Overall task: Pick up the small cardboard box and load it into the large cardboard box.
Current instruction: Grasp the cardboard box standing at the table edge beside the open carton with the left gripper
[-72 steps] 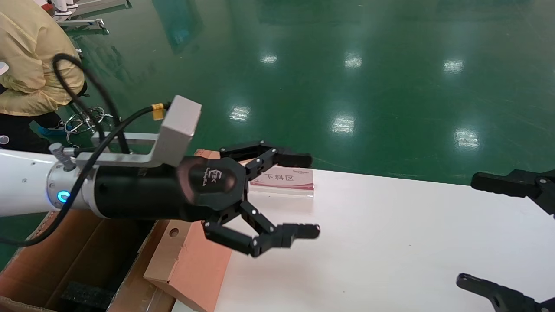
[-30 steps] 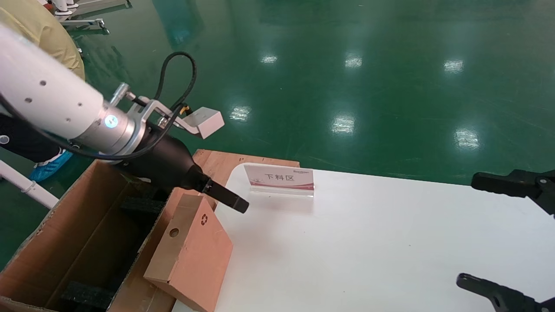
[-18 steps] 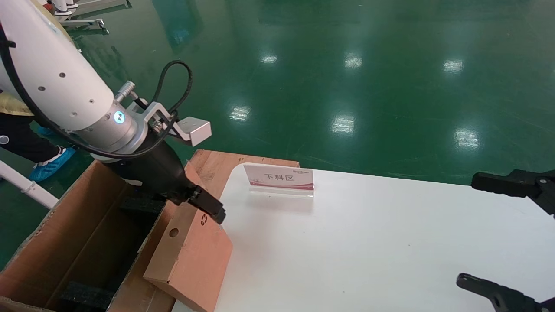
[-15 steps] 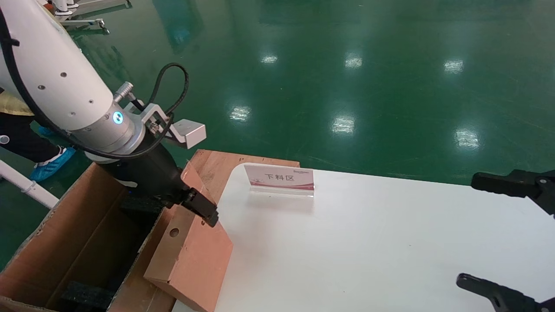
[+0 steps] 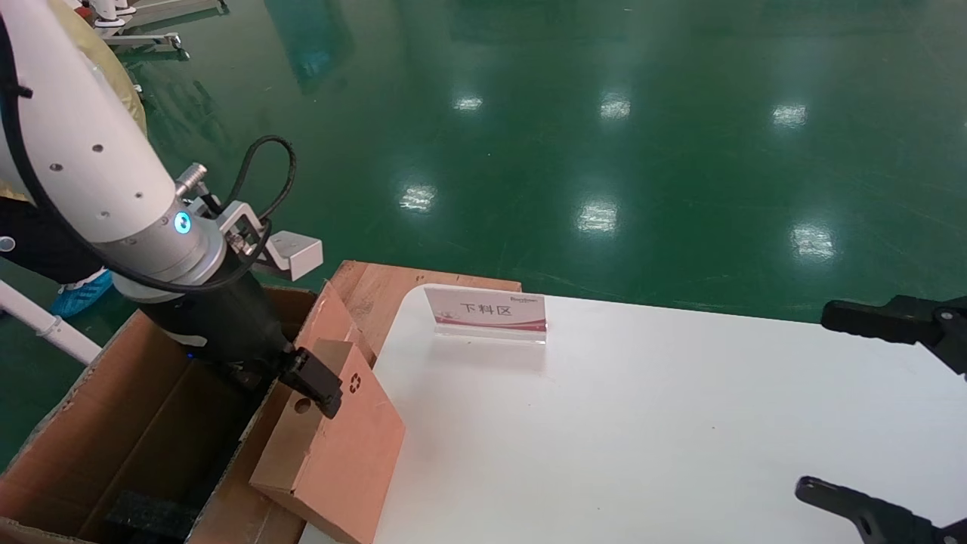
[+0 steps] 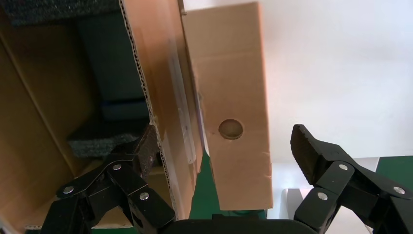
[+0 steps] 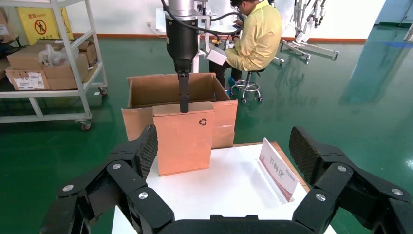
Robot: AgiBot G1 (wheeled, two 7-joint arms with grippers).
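Note:
The small cardboard box (image 5: pixel 347 453) stands on edge at the white table's left edge and leans against the large cardboard box (image 5: pixel 151 423). Its recycling symbol faces the table and its round hole faces up. My left gripper (image 5: pixel 310 385) points down over its top edge and is open. In the left wrist view the small box (image 6: pixel 238 87) and the large box's wall (image 6: pixel 160 73) both lie between the fingers of the left gripper (image 6: pixel 224 141), untouched. One finger hangs inside the large box, near black foam (image 6: pixel 95 141). My right gripper (image 5: pixel 838 408) is open and empty at the table's right.
A pink-and-white sign stand (image 5: pixel 487 310) sits at the back of the white table (image 5: pixel 642 423). In the right wrist view a person in yellow (image 7: pixel 255 34) sits behind the large box (image 7: pixel 165 90), and a shelf cart (image 7: pixel 48 63) with cartons stands beside it.
My left gripper swung from level above the table to pointing down, then moved left and nearer until it straddled the small box's top edge. It stayed open. The right arm has not moved.

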